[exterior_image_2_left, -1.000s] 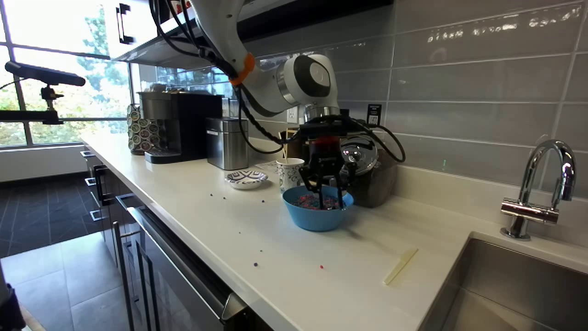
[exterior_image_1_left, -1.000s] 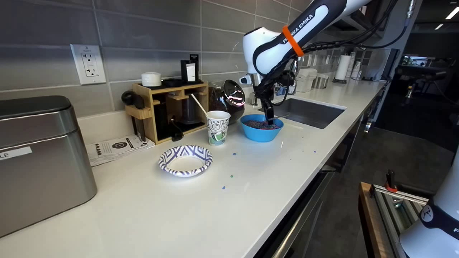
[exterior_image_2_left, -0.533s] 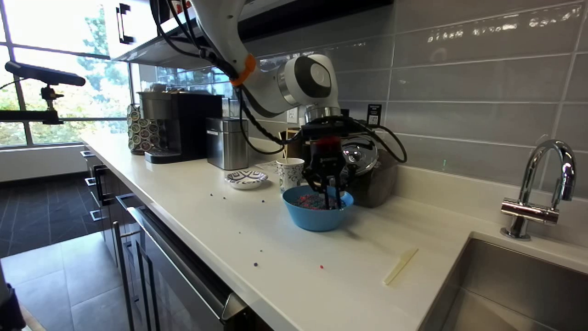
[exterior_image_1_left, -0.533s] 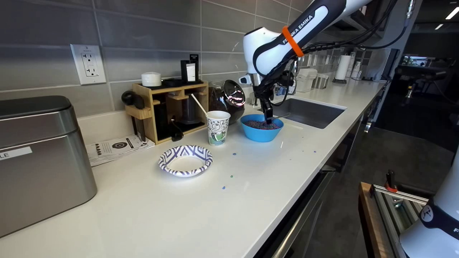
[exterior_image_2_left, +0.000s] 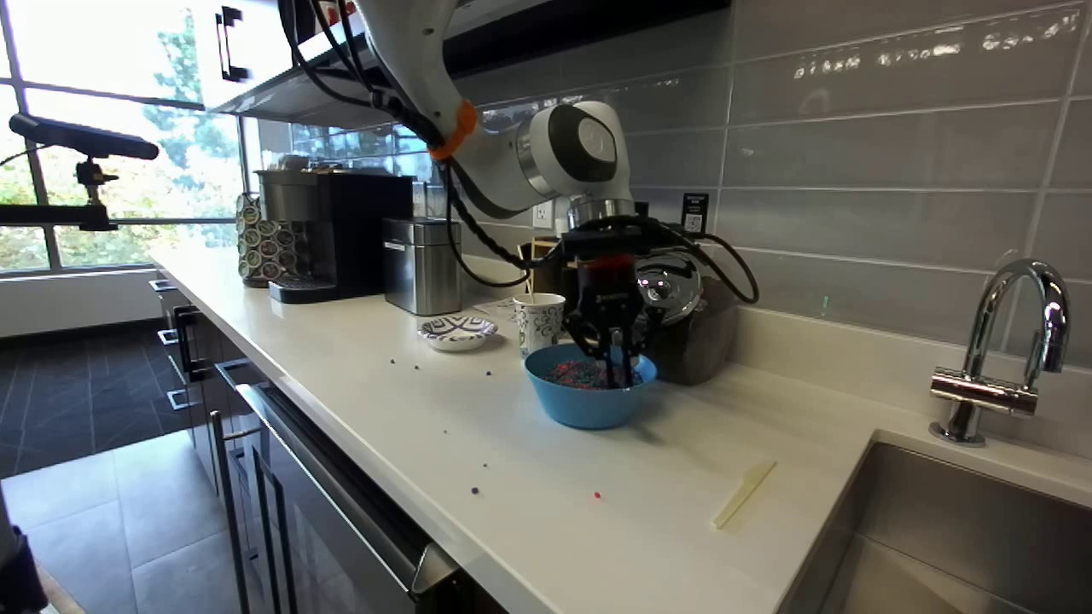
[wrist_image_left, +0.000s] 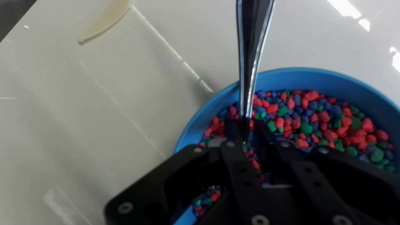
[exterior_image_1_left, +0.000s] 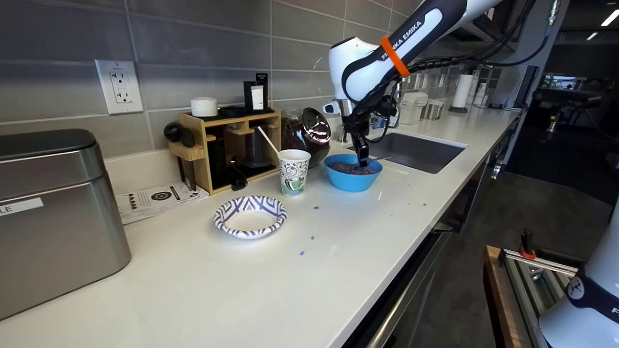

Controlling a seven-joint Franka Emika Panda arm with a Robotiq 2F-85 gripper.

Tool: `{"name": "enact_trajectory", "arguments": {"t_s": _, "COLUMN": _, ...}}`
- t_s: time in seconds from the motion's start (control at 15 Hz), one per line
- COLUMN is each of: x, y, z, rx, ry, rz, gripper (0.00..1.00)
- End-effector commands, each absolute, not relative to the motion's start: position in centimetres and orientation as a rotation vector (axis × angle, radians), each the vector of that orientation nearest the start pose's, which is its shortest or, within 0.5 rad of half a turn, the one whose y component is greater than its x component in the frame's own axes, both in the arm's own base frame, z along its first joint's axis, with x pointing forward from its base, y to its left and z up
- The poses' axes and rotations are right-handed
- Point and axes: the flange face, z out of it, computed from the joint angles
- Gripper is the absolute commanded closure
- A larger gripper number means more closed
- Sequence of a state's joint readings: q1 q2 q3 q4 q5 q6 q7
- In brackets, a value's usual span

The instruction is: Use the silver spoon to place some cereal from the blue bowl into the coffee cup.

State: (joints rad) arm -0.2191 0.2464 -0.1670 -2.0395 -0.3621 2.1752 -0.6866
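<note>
"So, where do you have the pincer (wrist_image_left: 247, 132)?"

"Inside the rim of the blue bowl (exterior_image_2_left: 589, 412), low over the cereal (wrist_image_left: 329, 134); both exterior views show me that. From the wrist view I see the pieces are red, green and blue."

"Do you have the silver spoon (wrist_image_left: 251, 47)?"

"I cannot tell. The jaws stand close together with its handle between them, yet I can't make out whether they press on it. The handle slants out over the bowl's rim, and its lower end is largely hidden behind the pincer."

"And the coffee cup (exterior_image_1_left: 293, 176)?"

"Upright, just beside the bowl and apart from it, with a pale stick (exterior_image_1_left: 268, 141) leaning out of the top. The patterned dish (exterior_image_1_left: 250, 221) sits on the same surface (exterior_image_2_left: 546, 469), farther from the bowl than the cup is."

"What else?"

"In an exterior view I find a pale knife (exterior_image_2_left: 745, 493) lying between the bowl and the sink (exterior_image_2_left: 981, 503). A few loose coloured bits (exterior_image_2_left: 475, 491) are scattered on the surface, apart from the bowl."
</note>
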Motion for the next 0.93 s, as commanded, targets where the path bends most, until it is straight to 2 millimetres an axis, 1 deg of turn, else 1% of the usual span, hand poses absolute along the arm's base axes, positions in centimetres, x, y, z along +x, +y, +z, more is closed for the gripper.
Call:
{"name": "enact_trajectory", "arguments": {"t_s": 0.0, "x": 53.2, "y": -23.1, "z": 31.3, "rx": -3.205, "ry": -0.887, "rz": 0.415, "gripper": 0.93}}
{"name": "enact_trajectory", "arguments": {"t_s": 0.2, "x": 53.2, "y": -23.2, "z": 31.4, "rx": -3.205, "ry": -0.892, "rz": 0.419, "gripper": 1.00}}
{"name": "enact_trajectory", "arguments": {"t_s": 0.33, "x": 53.1, "y": -23.1, "z": 31.6, "rx": -3.201, "ry": -0.897, "rz": 0.420, "gripper": 0.99}}
{"name": "enact_trajectory", "arguments": {"t_s": 0.87, "x": 52.7, "y": -23.1, "z": 32.5, "rx": -3.190, "ry": -0.929, "rz": 0.401, "gripper": 0.99}}
